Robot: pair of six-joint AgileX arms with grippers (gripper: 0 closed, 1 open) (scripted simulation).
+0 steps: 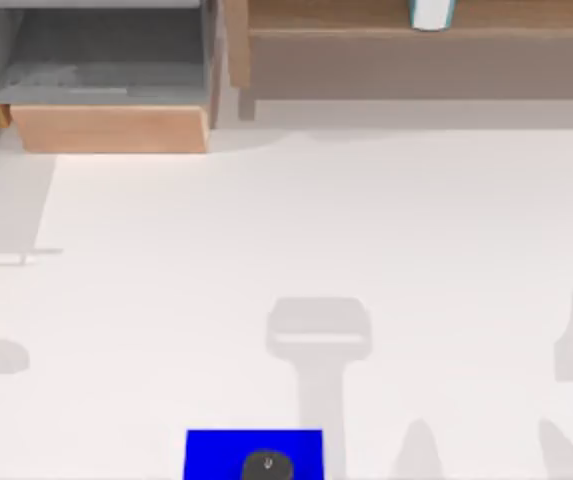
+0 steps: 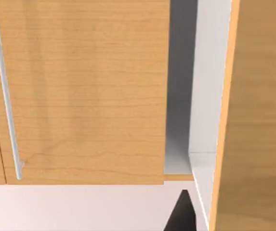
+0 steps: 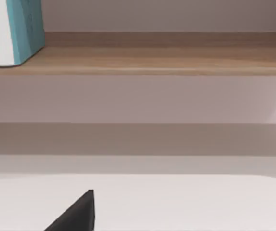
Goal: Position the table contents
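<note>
At the top view's left, the wooden cabinet [image 1: 106, 90] stands open, its grey inside bare. The dark grey button [image 1: 267, 465] lies on a blue mat [image 1: 216, 452] at the white table's [image 1: 296, 230] near edge. To the right, the teal item [image 1: 431, 14] stands upright on the wooden shelf [image 1: 506, 20]. Whether either gripper is open or closed cannot be told.

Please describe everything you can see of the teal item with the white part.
The teal item is a box-like thing with a teal side and a white face, plain and smooth. It stands upright on the wooden shelf, its base resting on the board, above the white table. In the top view it sits at the far edge, toward the right. Nothing else touches it.
</note>
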